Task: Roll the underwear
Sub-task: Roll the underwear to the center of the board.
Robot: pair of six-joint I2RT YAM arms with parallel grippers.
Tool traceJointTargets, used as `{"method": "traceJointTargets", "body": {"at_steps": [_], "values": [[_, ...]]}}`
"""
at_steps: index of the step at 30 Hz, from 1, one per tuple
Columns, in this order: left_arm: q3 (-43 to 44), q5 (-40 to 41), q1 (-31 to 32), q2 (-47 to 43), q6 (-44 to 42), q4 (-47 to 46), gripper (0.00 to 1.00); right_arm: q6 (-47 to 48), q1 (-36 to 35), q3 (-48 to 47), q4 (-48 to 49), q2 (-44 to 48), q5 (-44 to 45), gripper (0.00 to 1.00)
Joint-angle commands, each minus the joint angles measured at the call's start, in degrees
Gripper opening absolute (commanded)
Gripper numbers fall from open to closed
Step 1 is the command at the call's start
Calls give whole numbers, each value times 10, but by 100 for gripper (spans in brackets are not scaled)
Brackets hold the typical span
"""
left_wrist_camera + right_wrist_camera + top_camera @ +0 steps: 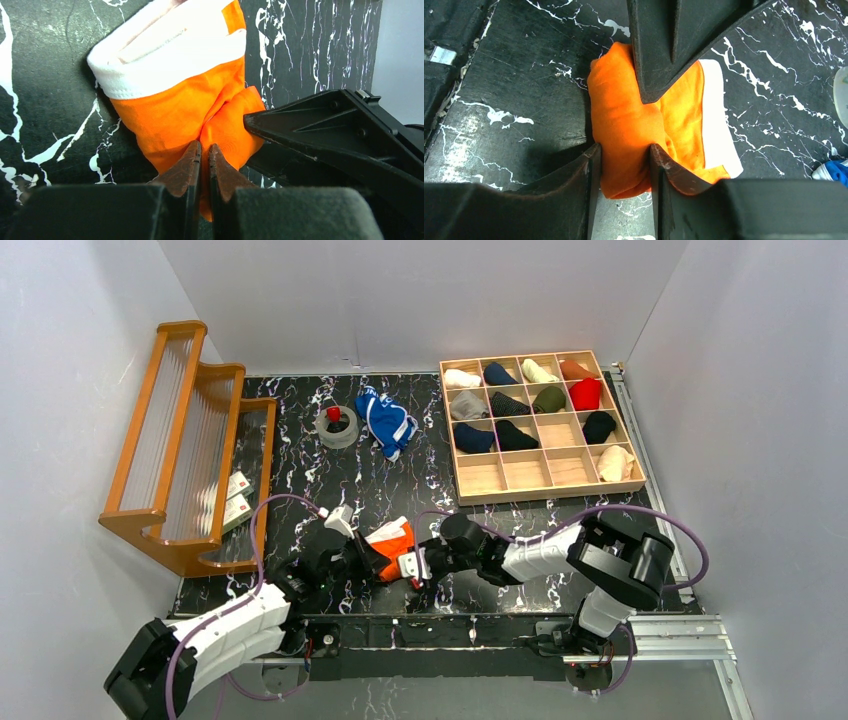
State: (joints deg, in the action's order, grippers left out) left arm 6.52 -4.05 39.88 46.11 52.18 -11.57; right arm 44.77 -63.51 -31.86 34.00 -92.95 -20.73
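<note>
The orange underwear (392, 540) with white trim lies bunched and folded at the table's near middle, between both grippers. My left gripper (362, 558) is shut on a thin fold of it (227, 135); the jaws stand almost touching with orange cloth between them. My right gripper (415, 565) is closing on a thicker roll of the same orange cloth (624, 130), jaws on both of its sides. The left gripper's finger reaches in from the top of the right wrist view (664, 50). The blue underwear (387, 421) with white stripes lies crumpled at the back of the table.
A wooden divided tray (540, 476) with several rolled garments stands at the back right. A grey tape roll (338, 427) with a red object in it sits beside the blue underwear. A wooden rack (185, 450) stands at the left. The table's near edge is just in front of the grippers.
</note>
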Motion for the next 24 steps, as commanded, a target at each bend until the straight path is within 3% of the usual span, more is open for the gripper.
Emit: {"method": "traceJointTargets", "body": {"at_steps": [1, 5, 9, 10, 11, 13, 21, 22, 24], "values": [[-29, 26, 3, 28, -13, 112, 0, 12, -3, -16, -8, -9, -2, 41], [-26, 47, 2, 16, 3, 137, 2, 1, -4, -34, -45, -17, -1, 30], [3, 88, 3, -33, 16, 190, 20, -50, -4, -79, -134, -19, -25, 16], [10, 101, 3, -49, 21, 207, 20, -66, -4, -86, -149, -20, -32, 14], [16, 108, 3, -64, 25, 218, 22, -72, -4, -90, -160, -20, -41, 13], [21, 126, 3, -93, 38, 235, 37, -107, -4, -108, -187, -27, -52, 11], [33, 129, 2, -147, 55, 276, 47, -199, -4, -167, -280, -70, -56, 7], [36, 130, 2, -156, 57, 282, 50, -209, -4, -173, -288, -74, -64, 7], [39, 132, 2, -178, 66, 291, 73, -232, -4, -185, -303, -83, -71, 7]]}}
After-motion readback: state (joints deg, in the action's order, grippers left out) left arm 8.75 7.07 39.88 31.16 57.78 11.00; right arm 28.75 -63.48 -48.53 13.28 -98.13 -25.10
